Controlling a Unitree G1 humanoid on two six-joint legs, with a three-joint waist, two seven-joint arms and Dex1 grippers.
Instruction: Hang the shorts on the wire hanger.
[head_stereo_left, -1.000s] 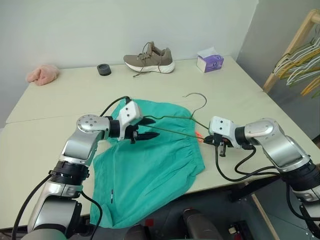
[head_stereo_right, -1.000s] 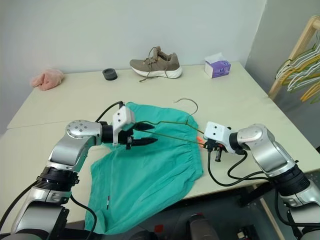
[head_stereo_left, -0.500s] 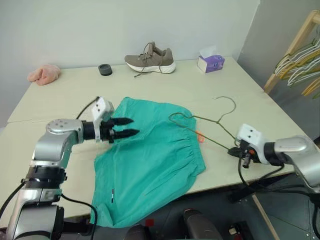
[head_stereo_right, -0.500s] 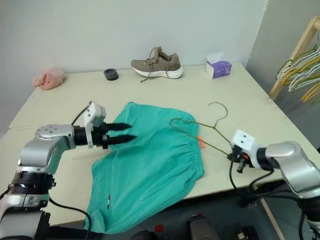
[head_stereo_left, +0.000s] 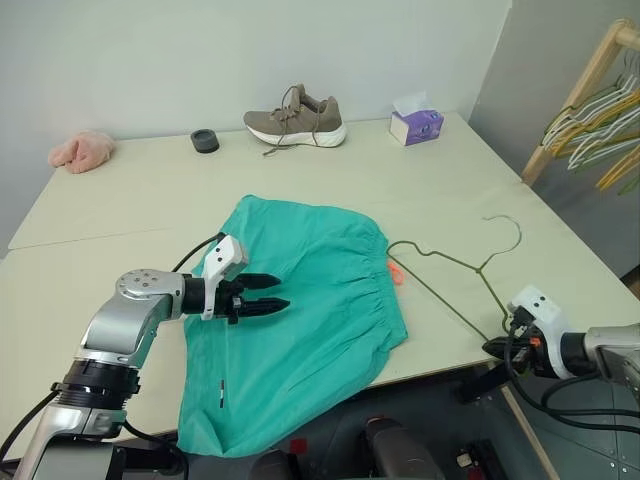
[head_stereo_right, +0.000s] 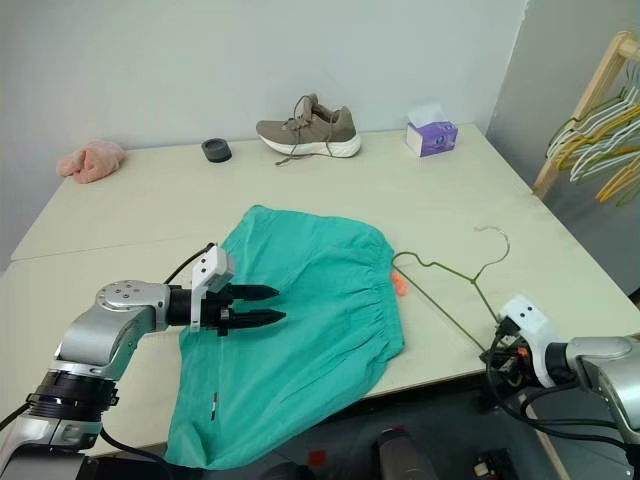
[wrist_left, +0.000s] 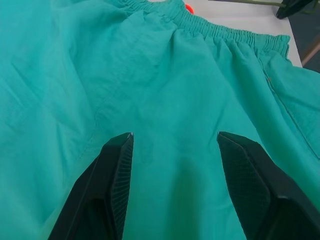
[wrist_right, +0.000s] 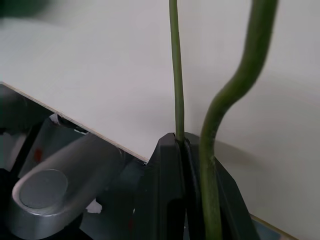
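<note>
The shorts (head_stereo_left: 300, 310) lie spread flat on the counter (head_stereo_left: 130, 200), one leg drooping over its near edge. The hanger (head_stereo_left: 455, 275), which a second ago lay across the shorts, has been drawn off them to their right and now rests on bare counter just beside the waistband, clamped at one corner in the shut jaws of the right gripper (head_stereo_left: 497, 347). The left gripper (head_stereo_left: 275, 295), jaws apart and empty, has been lowered over the shorts' left half; judging by this, threading has yet to start.
</note>
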